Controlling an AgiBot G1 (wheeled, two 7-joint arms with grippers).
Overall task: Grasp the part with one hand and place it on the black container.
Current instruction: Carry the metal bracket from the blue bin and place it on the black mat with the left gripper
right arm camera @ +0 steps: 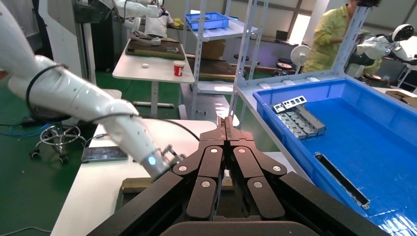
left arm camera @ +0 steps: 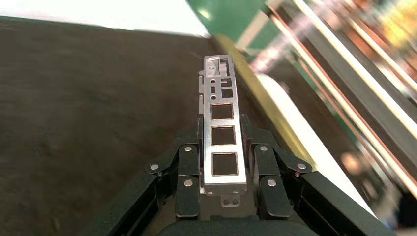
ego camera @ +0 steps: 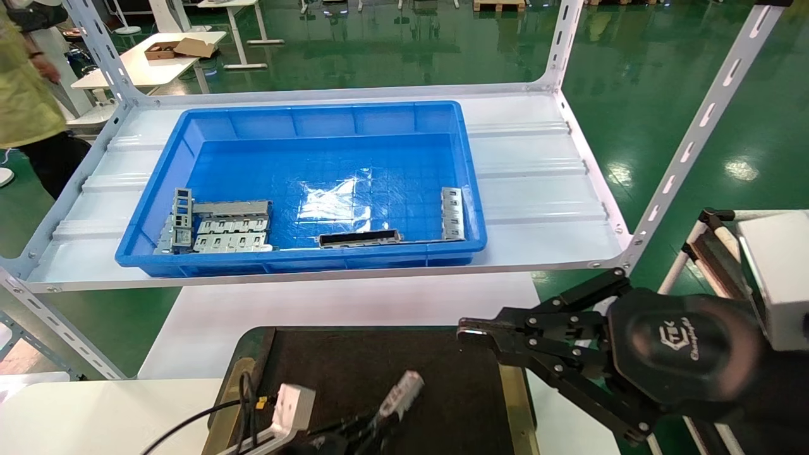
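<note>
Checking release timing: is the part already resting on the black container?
Not yet. The left gripper clamps the part over the black container.

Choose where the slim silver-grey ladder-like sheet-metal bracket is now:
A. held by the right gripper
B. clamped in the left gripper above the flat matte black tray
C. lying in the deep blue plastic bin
B: the left gripper is shut on the bracket over the black tray.

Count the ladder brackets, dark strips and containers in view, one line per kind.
Ladder brackets: more than 3, namely the part held in the left gripper, several left brackets and a right bracket in the bin
Dark channel strip: 1
Containers: 2, namely the blue bin and the black container
Total: more than 6
</note>
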